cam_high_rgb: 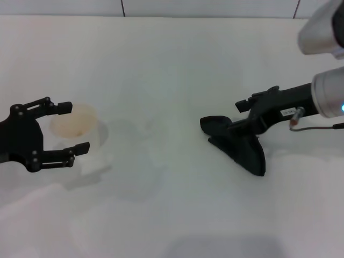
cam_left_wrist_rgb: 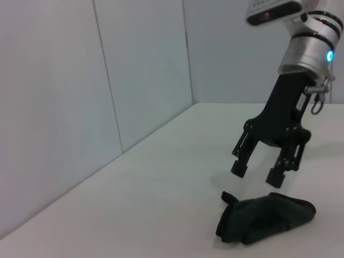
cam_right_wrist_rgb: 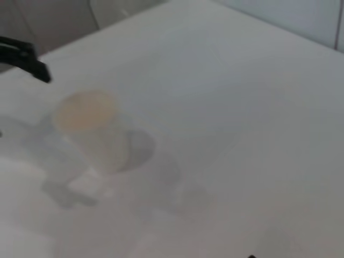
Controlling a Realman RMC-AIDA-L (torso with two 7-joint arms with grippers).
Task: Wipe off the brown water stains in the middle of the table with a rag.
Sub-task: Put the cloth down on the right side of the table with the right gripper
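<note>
Evidently the rag (cam_high_rgb: 239, 144) is soft, light, limp; grab its bunched hump. Right claw (cam_left_wrist_rgb: 258, 173) hovers open above it, at three o'clock; left claw (cam_high_rgb: 70, 128) open, nine o'clock.

The head view looks down from above on the pale surface (cam_high_rgb: 172, 64). The left wrist view looks low across it at the cloth (cam_left_wrist_rgb: 266, 217). The right wrist view faces the cup (cam_right_wrist_rgb: 91, 126), shared with head view.

The off-white table (cam_high_rgb: 172, 64) carries a black rag (cam_high_rgb: 239, 142) and a translucent cup (cam_high_rgb: 75, 126).
</note>
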